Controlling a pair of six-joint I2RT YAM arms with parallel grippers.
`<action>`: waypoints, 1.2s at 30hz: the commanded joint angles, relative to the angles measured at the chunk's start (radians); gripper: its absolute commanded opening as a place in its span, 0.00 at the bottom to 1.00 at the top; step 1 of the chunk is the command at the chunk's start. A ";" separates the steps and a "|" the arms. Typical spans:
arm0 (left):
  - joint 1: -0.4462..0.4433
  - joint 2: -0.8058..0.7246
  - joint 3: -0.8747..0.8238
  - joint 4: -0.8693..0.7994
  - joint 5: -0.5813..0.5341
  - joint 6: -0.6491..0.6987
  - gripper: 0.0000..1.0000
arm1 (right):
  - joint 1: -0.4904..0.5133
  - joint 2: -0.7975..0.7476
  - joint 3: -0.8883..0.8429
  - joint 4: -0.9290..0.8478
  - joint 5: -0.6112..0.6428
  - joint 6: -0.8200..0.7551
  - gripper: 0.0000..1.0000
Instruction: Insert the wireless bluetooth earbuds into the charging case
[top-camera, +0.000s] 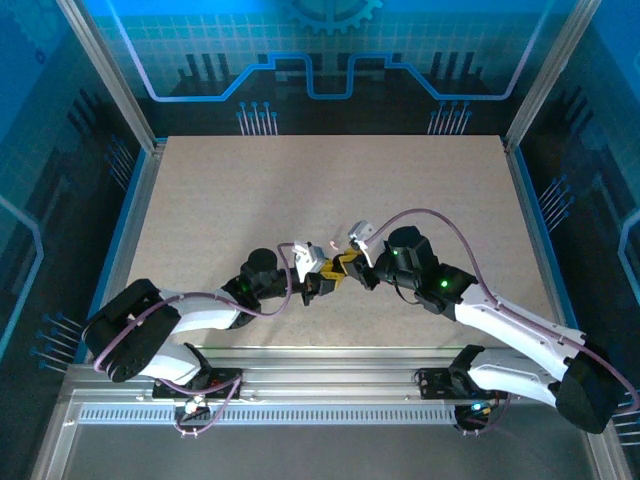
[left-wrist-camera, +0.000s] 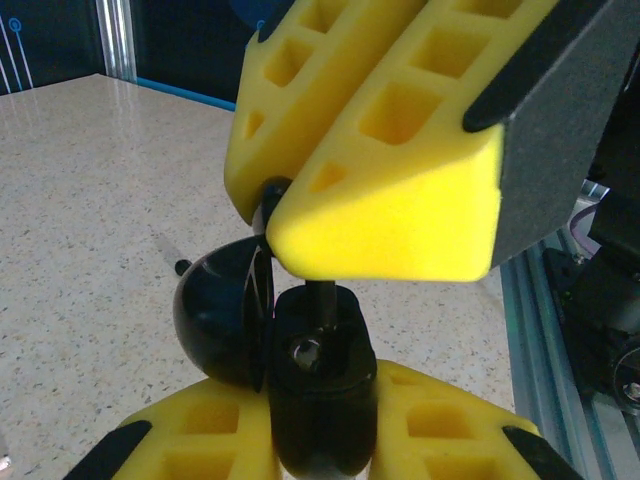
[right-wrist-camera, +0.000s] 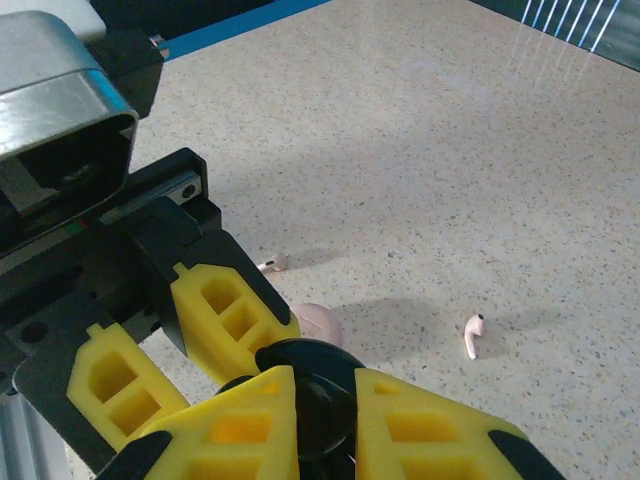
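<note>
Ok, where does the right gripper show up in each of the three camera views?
Top external: right gripper at the middle of the table, tip to tip with the left gripper.
Left wrist: right gripper, yellow fingers reaching down from the top.
Right wrist: right gripper, its own yellow fingers at the bottom edge.
Shared landmark: the black object between both grippers.
</note>
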 joint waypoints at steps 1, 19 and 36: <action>-0.007 -0.016 0.010 0.076 0.032 -0.017 0.19 | -0.002 0.013 -0.002 0.014 -0.015 -0.012 0.17; -0.007 -0.023 0.008 0.087 0.027 -0.013 0.18 | -0.002 -0.009 0.036 -0.144 0.004 -0.157 0.17; -0.007 -0.042 0.006 0.069 0.028 -0.006 0.18 | 0.000 0.013 0.071 -0.148 -0.065 -0.159 0.29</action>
